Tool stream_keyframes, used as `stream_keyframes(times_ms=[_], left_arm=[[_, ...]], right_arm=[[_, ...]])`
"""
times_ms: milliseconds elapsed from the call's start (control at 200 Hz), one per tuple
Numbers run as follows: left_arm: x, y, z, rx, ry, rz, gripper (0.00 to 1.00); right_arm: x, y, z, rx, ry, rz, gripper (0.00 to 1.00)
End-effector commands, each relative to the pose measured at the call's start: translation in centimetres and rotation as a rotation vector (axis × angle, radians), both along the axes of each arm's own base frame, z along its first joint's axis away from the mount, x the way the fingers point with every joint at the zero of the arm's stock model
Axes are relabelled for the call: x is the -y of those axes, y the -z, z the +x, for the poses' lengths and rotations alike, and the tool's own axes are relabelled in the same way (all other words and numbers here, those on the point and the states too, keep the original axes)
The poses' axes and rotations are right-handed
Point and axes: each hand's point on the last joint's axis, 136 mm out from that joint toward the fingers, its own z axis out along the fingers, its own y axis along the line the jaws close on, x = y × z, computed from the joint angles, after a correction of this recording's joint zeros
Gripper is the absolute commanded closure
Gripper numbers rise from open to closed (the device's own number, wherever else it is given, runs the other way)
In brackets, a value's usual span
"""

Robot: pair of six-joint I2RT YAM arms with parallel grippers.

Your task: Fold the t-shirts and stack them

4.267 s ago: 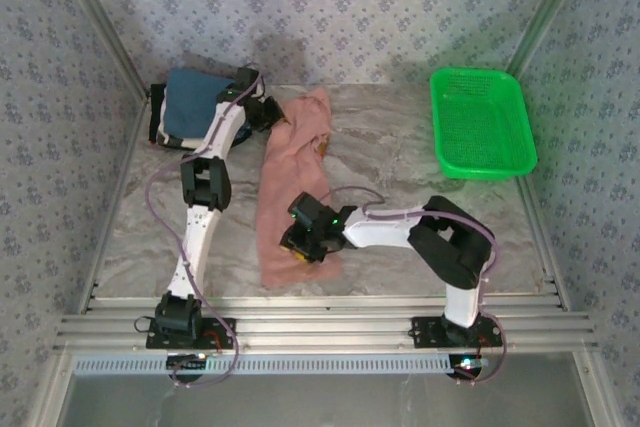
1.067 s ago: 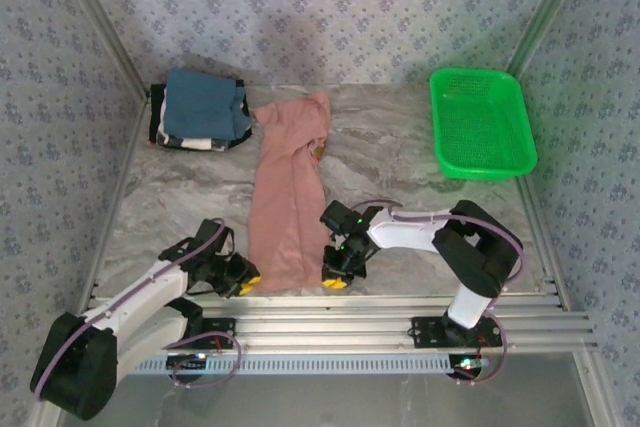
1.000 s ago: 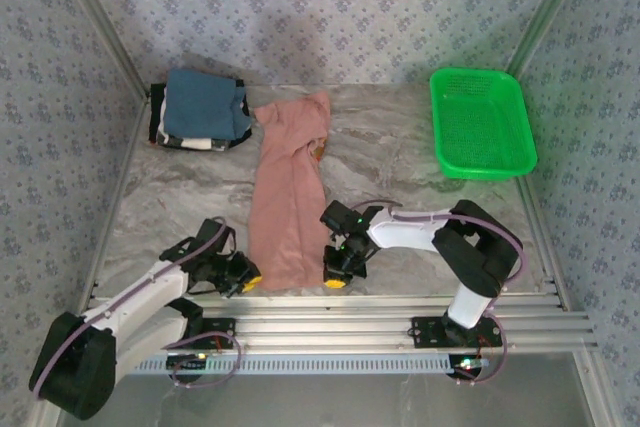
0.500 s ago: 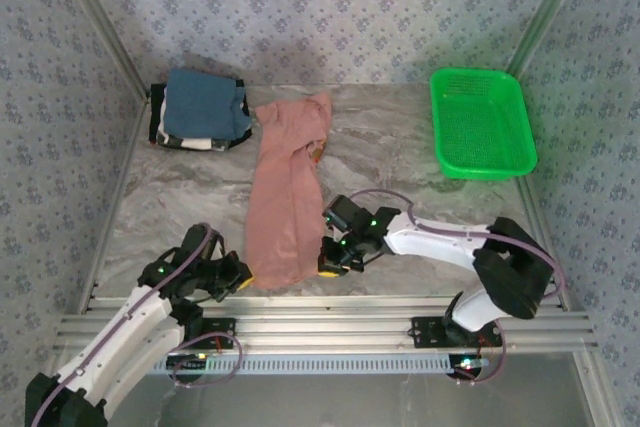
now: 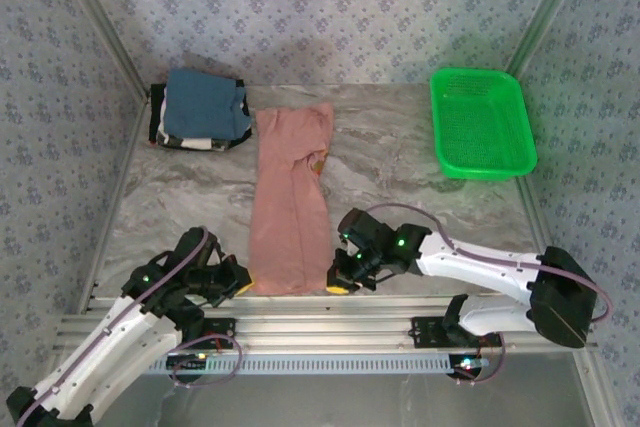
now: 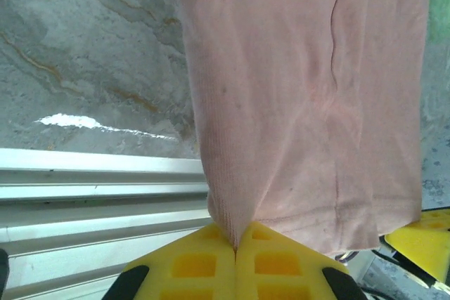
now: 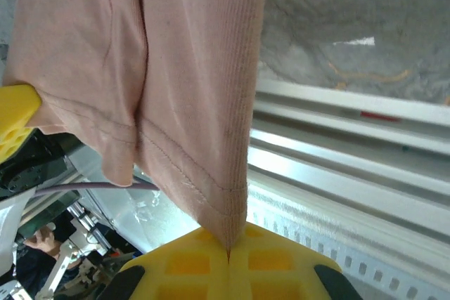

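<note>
Where the marble table [image 5: 420, 162] nears its six o'clock edge, the salmon-pink t-shirt [image 5: 290, 197], a long strip running down from twelve, ends in a held hem. The folded stack [image 5: 203, 107] sits at eleven. The left gripper [image 5: 238, 287] and right gripper [image 5: 340, 285] each have their jaws closed on a hem corner. I judge the end-to-end fold is starting: next, both corners should travel toward twelve together, level.

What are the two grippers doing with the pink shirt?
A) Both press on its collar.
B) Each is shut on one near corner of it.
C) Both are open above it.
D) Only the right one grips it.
B: the wrist views show the left gripper and the right gripper each closed on the hem at a near corner of the pink shirt.
</note>
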Motion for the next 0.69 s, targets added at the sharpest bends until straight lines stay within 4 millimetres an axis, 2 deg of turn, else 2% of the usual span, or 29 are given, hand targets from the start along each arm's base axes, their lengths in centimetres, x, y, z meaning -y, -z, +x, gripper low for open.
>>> stream_keyframes(times_ms=[0,135,230,430,520,690], left_arm=[[-0.8,-0.3,-1.4,-0.112,-0.075,0.029,0.98],[-0.4,-1.3,-1.3,-0.101,-0.067,0.024,0.98],[0.0,-1.8,-0.7,-0.084,-0.070,0.017,0.98],[1.8,-2.9,2.3,-0.028,-0.068,0.021,0.98],[2.3,-3.0,3.7,-0.022,-0.076,0.028,0.99],[0.8,-3.0,6.7,0.001,-0.159,0.029,0.98]], right_arm=[[-0.2,-0.9,-1.3,-0.061,0.032,0.020,1.00],[-0.1,-1.0,-2.1,-0.073,0.023,0.016,1.00],[0.0,-1.0,-1.6,-0.073,0.022,0.019,1.00],[0.8,-2.9,3.0,-0.005,0.029,0.010,1.00],[1.5,-2.8,4.9,0.003,0.026,-0.013,1.00],[2.3,-2.1,8.7,0.028,0.010,-0.044,1.00]])
